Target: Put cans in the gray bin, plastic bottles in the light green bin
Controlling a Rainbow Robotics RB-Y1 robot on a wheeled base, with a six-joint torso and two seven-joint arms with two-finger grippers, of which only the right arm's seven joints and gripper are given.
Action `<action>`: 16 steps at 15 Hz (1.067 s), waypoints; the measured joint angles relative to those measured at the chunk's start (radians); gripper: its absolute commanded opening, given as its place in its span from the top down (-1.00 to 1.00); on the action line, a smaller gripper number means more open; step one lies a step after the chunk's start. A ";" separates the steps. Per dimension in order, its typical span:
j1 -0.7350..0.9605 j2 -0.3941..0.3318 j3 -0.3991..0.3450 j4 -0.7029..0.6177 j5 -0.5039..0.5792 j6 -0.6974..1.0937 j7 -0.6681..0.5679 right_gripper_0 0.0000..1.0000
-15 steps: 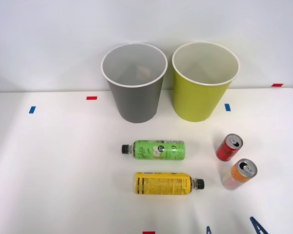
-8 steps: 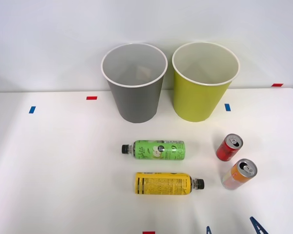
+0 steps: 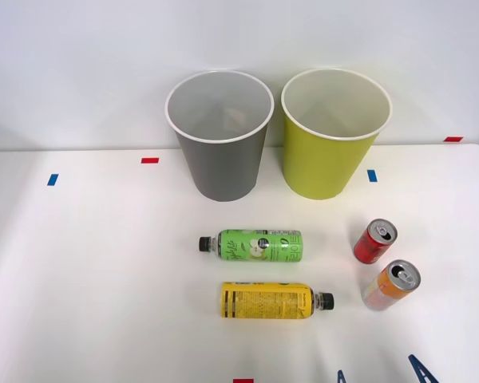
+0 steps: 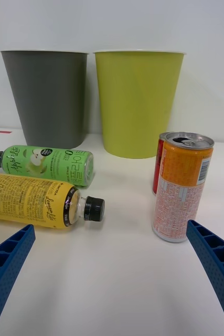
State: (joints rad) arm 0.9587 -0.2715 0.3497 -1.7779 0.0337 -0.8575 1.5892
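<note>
Nothing sorted yet: the wide-open, empty claw (image 4: 112, 283) faces both cans (image 4: 182, 186) just ahead, bottles (image 4: 41, 202) off to one side on the tabletop (image 3: 104, 279), the gray bin (image 3: 219, 136) and light green bin (image 3: 335, 132) beyond.

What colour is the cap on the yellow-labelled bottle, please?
Black; the cap shows best in the right wrist view.

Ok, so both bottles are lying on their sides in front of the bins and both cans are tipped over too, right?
Not quite. The green bottle and yellow bottle do lie on their sides before the bins, but the red can and orange can stand upright, tops up, as the right wrist view shows.
</note>
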 measured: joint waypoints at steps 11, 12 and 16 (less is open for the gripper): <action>0.000 0.000 0.000 0.000 0.000 0.000 0.000 -1.00; 0.000 0.000 0.000 0.000 0.000 0.000 0.000 -1.00; -0.005 0.013 0.001 0.047 -0.014 0.018 -0.003 -1.00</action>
State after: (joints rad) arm 0.9534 -0.2586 0.3511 -1.7304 0.0198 -0.8390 1.5864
